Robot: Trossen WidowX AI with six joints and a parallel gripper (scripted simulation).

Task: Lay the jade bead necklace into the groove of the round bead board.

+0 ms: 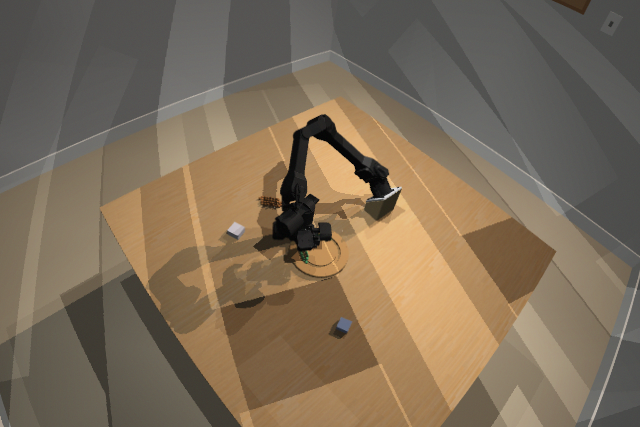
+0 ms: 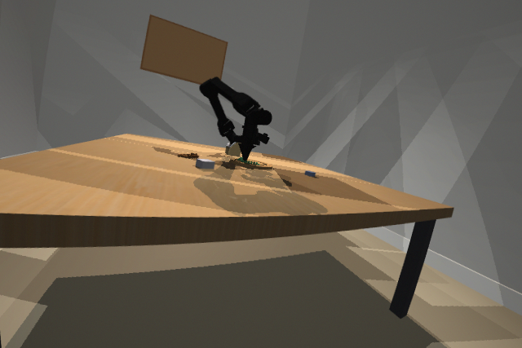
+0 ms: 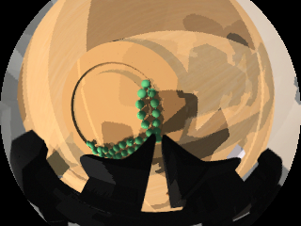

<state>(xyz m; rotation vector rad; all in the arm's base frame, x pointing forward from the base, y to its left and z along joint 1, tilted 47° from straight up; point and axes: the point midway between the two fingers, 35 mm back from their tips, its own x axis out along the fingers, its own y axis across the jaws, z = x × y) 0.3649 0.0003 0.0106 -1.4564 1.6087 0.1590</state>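
The necklace (image 3: 149,120) is a floppy string of small green beads. It looks light and bends anywhere. Part of it lies on the board (image 3: 81,90). The gripper (image 3: 157,139) pinches one spot tight, right above the board.
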